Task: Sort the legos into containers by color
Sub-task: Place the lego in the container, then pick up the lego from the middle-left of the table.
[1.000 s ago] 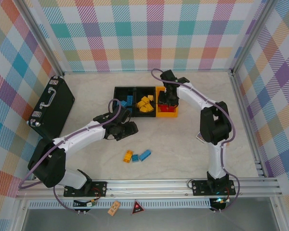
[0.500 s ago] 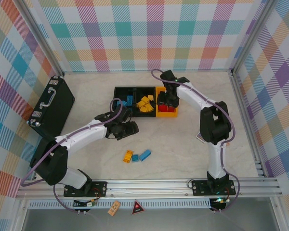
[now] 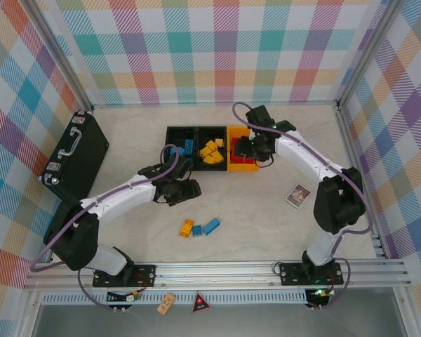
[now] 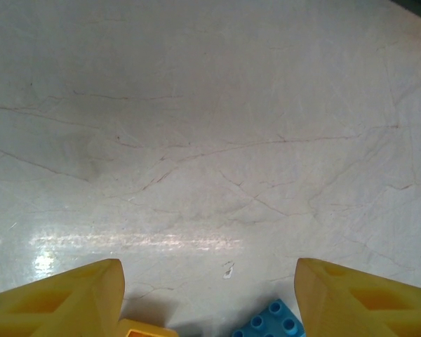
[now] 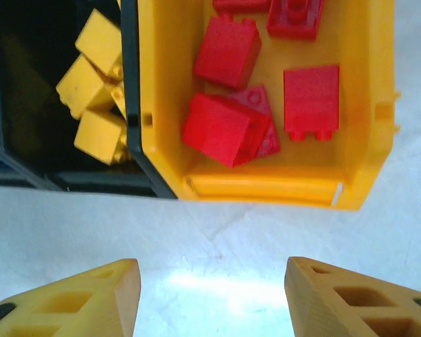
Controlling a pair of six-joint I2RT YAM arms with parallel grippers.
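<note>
Left tool [image 4: 207, 262]: jaws apart, empty; blue lego [image 4: 270, 321], yellow lego [image 4: 146, 328] on desk [image 4: 196, 140] nearby, untouched
Right tool [image 5: 211, 261]: jaws apart, empty; red legos [image 5: 224, 130] in yellow bin [image 5: 266, 188] just ahead

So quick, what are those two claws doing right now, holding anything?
Left gripper: open, nothing between its fingers.
Right gripper: open, empty, just in front of the yellow-orange bin.

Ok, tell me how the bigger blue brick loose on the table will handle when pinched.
The blue brick looks like rigid plastic, so it probably won't flex. Small and flat-sided, it should be light and unlikely to roll. It lies close beside a smaller blue brick, which a push might shift.
</note>
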